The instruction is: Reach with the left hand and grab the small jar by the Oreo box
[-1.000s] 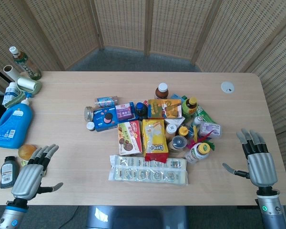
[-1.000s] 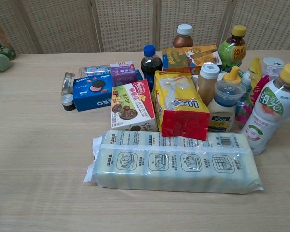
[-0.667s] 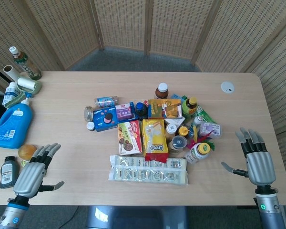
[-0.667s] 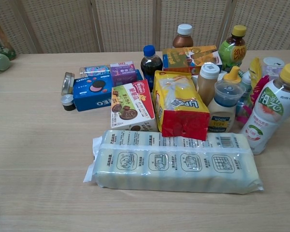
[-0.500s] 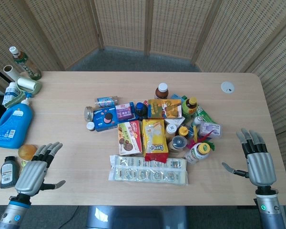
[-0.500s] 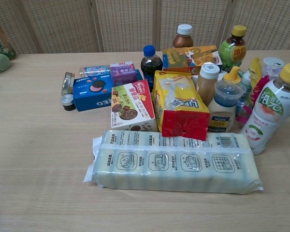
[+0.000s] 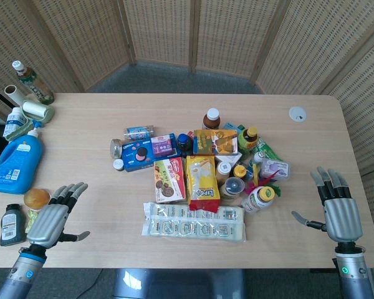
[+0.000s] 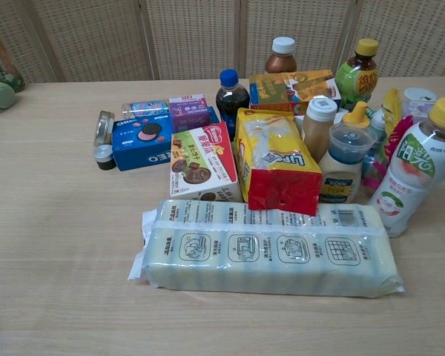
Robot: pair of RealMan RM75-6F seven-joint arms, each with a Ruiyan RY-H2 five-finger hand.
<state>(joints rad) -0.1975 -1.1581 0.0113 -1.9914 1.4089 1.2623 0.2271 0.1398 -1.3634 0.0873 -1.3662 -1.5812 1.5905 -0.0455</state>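
1. Change: the left hand [image 7: 52, 219], metal-grey with light-grey fingertips, has edged forward and inward along the near-left table edge over the last second. The right hand [image 7: 340, 210] and the goods have not shifted.
2. Task item: small jar with a pale lid and dark body [image 7: 118, 164] [image 8: 103, 156], standing upright on the table, touching or just beside the left end of the blue Oreo box [image 7: 137, 155] [image 8: 143, 139].
3. Adjacent: a round metal tin [image 7: 116, 148] [image 8: 102, 127] on edge just behind the jar. A purple carton [image 7: 164, 146] lies at the box's right.
4. Left hand: empty, fingers spread, thumb out to the side, well apart from the jar. The chest view does not show it.
5. Right hand: empty, fingers spread, idle at the near-right edge.
6. Outlying: an orange fruit [image 7: 35, 198] and a blue detergent jug [image 7: 17, 162], both left of the reach path.
7. Step: early reach, grasp not begun.
8. Next move: likely forward and right over bare wooden table [image 7: 81, 124], with the fingers closing on the jar from its open left side, clear of the tin.
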